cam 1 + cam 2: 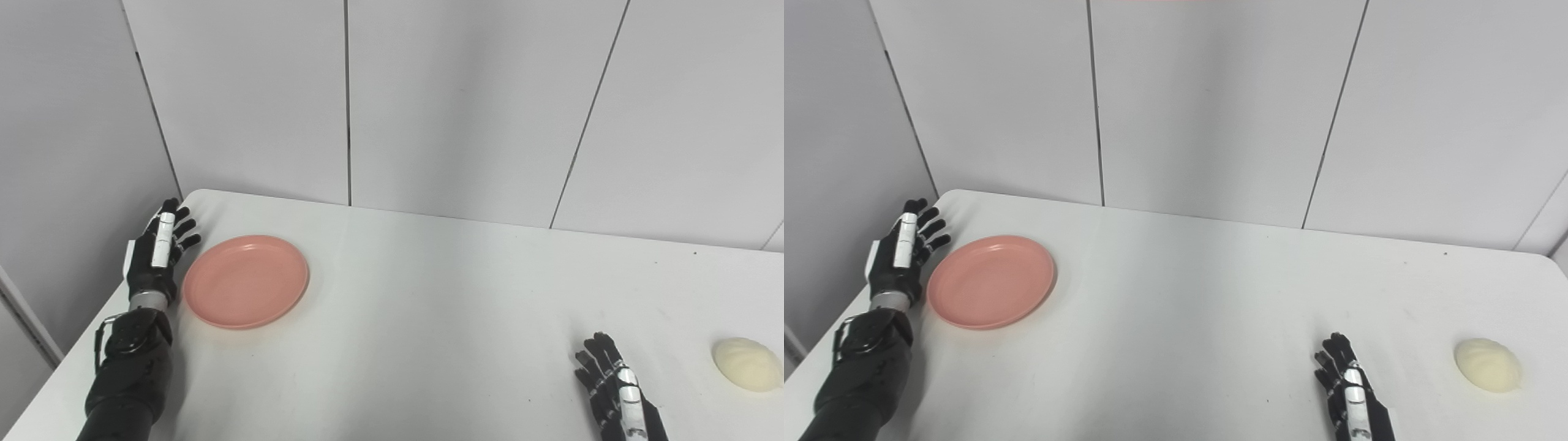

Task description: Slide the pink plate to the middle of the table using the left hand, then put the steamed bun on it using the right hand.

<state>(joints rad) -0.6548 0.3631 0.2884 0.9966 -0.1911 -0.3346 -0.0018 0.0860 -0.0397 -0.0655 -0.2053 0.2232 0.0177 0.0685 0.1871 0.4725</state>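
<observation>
— Right hand (pixel 618 392) is waiting low at the worktop's (pixel 429 318) near edge, fingers (pixel 1335 361) spread apart and holding nothing. What is it waiting for?

— For the pink plate (pixel 246 280). That is sitting near the worktop's left edge, toward the far left corner, well apart from the middle. I judge the first step, the slide, is only just starting.

— And the left hand (pixel 158 254)?

— It is standing just beside the plate's left rim, fingers apart and empty; whether it is touching the rim I cannot tell.

— So what is the next move asking for?

— A sideways push on that rim, low and steady, so the plate is sliding toward the middle rather than tipping.

— And the steamed bun (pixel 1487 365)?

— Lying near the right edge, beside the right hand but apart from it.
</observation>
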